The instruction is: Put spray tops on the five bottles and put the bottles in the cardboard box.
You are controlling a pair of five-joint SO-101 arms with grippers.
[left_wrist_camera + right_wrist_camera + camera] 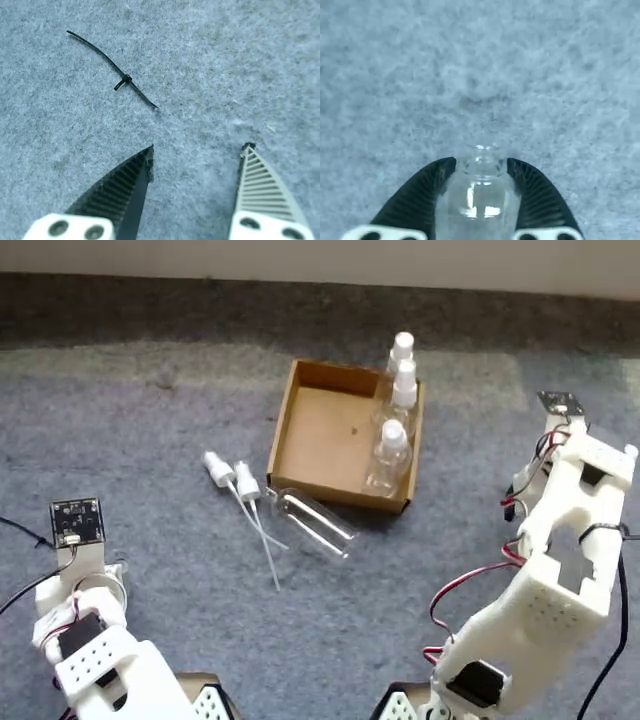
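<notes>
The cardboard box point(320, 430) sits open near the middle of the grey tabletop point(150, 440). Three bottles with white spray tops line its right-hand wall: the back bottle point(401, 356), whose top pokes past the far edge, the middle bottle point(403, 392) and the front bottle point(389, 458).

Just in front of the box's near edge an uncapped bottle point(315, 523) lies on its side. Left of it, side by side, lie two loose spray tops, the left top point(218, 468) and the right top point(247, 482), their thin tubes trailing toward the arms.

The fifth bottle point(480, 197), clear and also without a top, sits between the jaws of the right gripper point(481, 160), which are closed against its sides just above the tabletop.

At the near left corner, well apart from the box, the left gripper point(198, 147) hangs over bare tabletop with its jaws spread wide and nothing between them. A black cable tie point(120, 80) lies just beyond its tips.
</notes>
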